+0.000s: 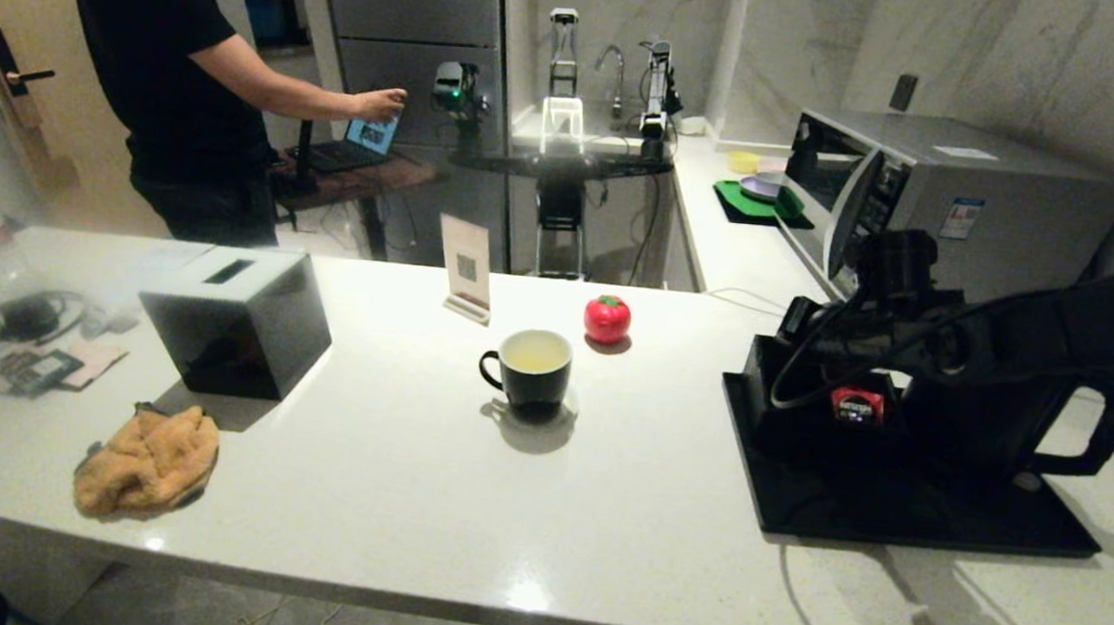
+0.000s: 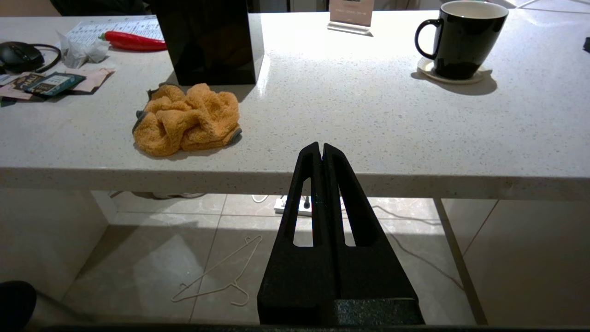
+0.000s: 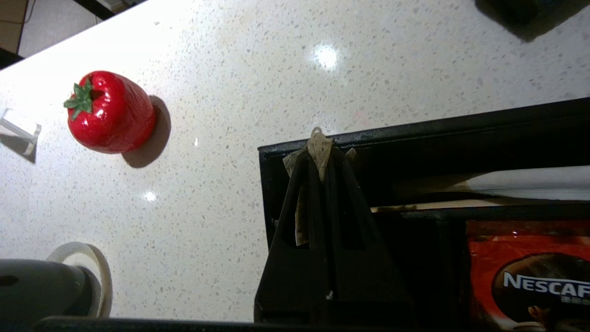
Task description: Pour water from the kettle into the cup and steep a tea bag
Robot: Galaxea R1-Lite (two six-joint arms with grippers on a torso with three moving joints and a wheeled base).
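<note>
Inside cup [image 1: 533,368]: yellowish water [image 1: 535,351] (no bag)

The cup [image 1: 530,370] is black outside and cream inside, with pale yellow water [image 1: 535,351] in it. The tomato [image 1: 607,318] is shiny red (with a green top). The cloth [image 1: 148,460] is orange. The bench [image 1: 407,498] is white with tiny grey speckles. The tray [image 1: 897,503] is black.
</note>
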